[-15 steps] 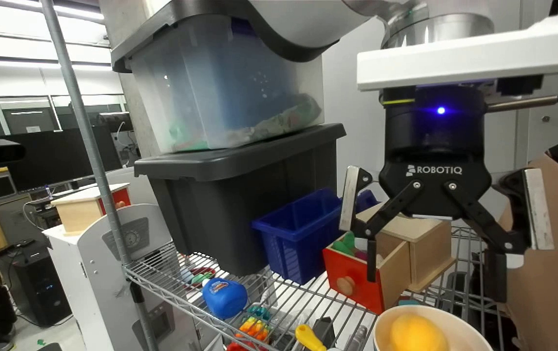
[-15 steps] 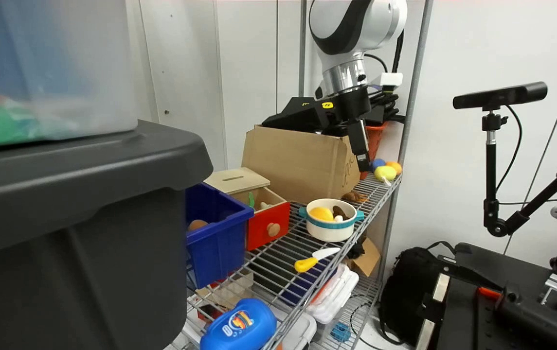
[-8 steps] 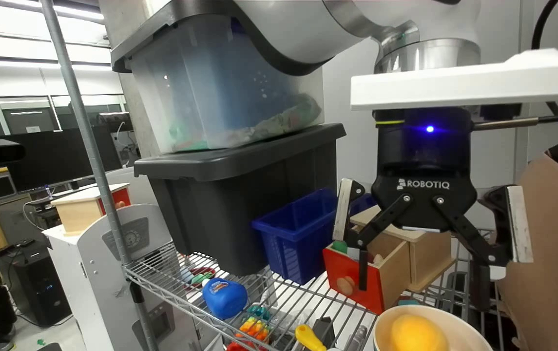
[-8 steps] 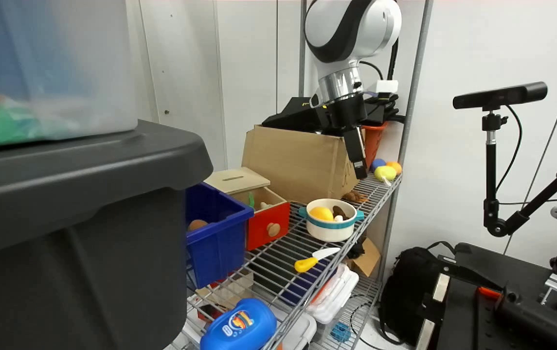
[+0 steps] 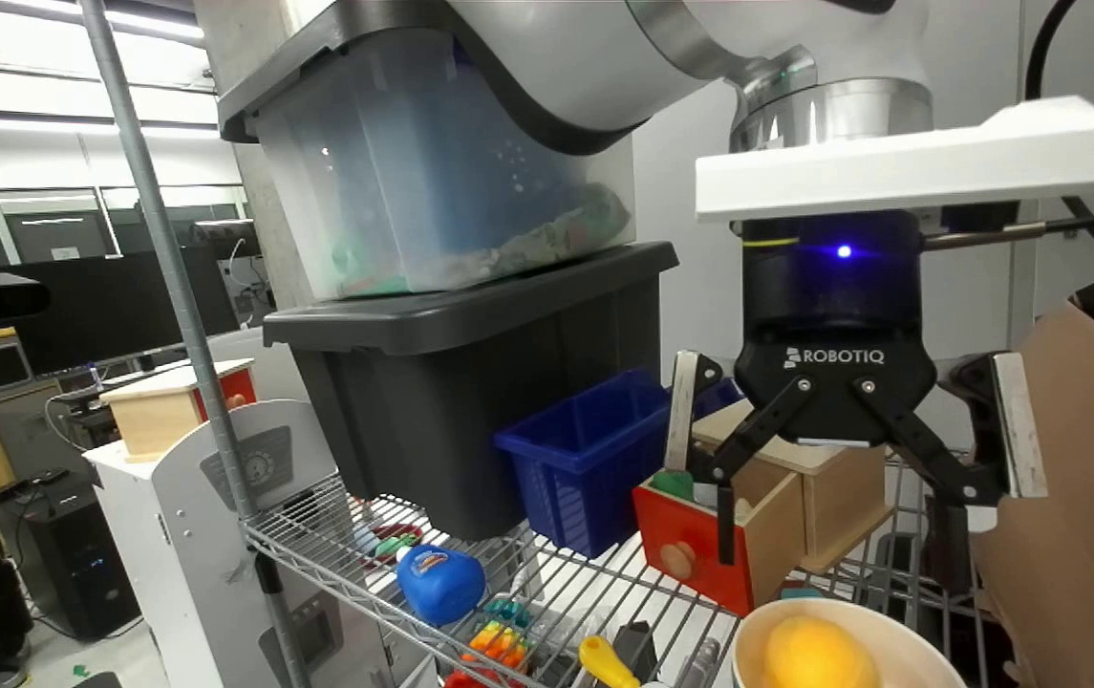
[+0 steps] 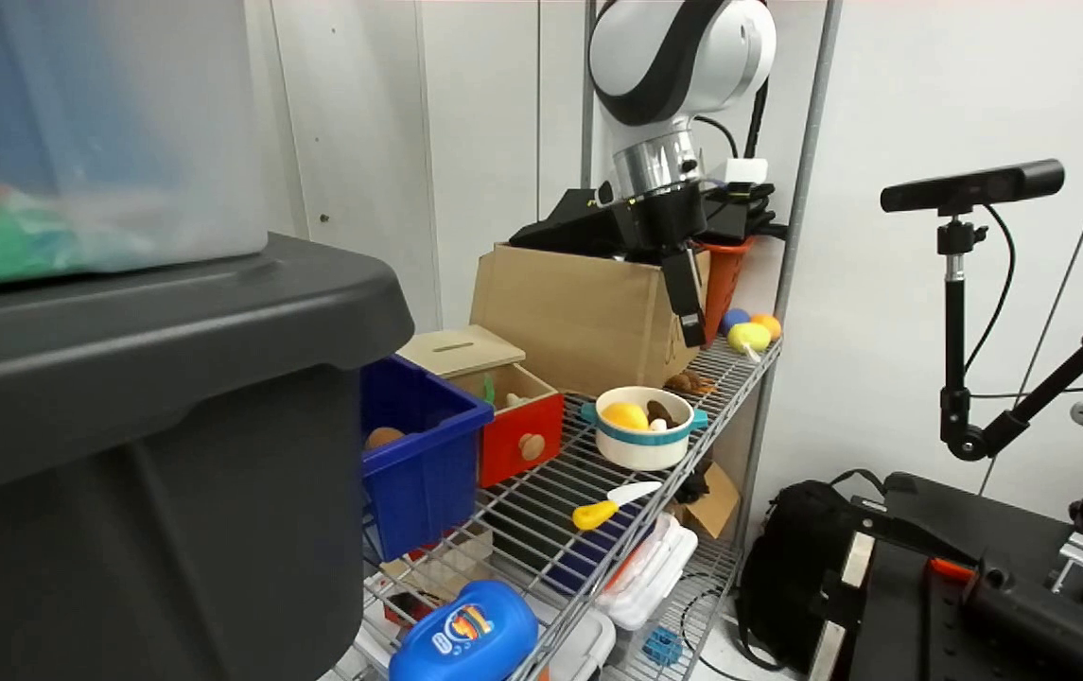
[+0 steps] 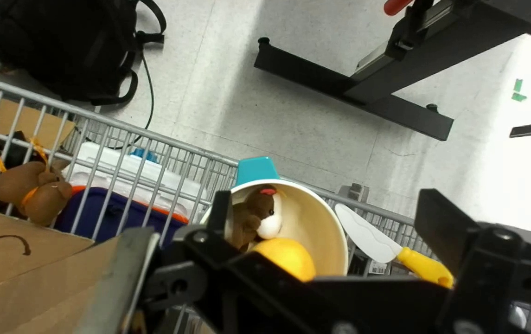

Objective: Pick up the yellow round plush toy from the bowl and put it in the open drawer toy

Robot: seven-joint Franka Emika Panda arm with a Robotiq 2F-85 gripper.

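The yellow round plush toy [image 5: 816, 654] rests inside the pale bowl [image 5: 905, 642] on the wire shelf. A brown plush with a white snout [image 7: 265, 215] shares that bowl [image 7: 325, 227]. In the wrist view my gripper's linkage covers the lower part of the yellow toy [image 7: 293, 257]. Open and holding nothing, my gripper [image 5: 840, 566] hangs above the bowl [image 6: 640, 454], apart from it. The open drawer toy [image 6: 524, 441] stands beside the bowl, its red drawer pulled out with small items inside; one of my fingers [image 5: 726, 526] overlaps it in an exterior view.
A blue bin [image 6: 427, 463] adjoins the drawer toy. A yellow-handled toy knife [image 6: 598, 513] lies near the shelf's front. The cardboard box [image 6: 579, 312] stands behind the bowl. A blue bottle [image 5: 441, 583] and a tall dark tote [image 5: 480, 401] occupy the shelf's far end.
My open gripper has come down and shifted toward the drawer toy's side, mostly in the first half second. The yellow toy, bowl and drawer toy stay in place.
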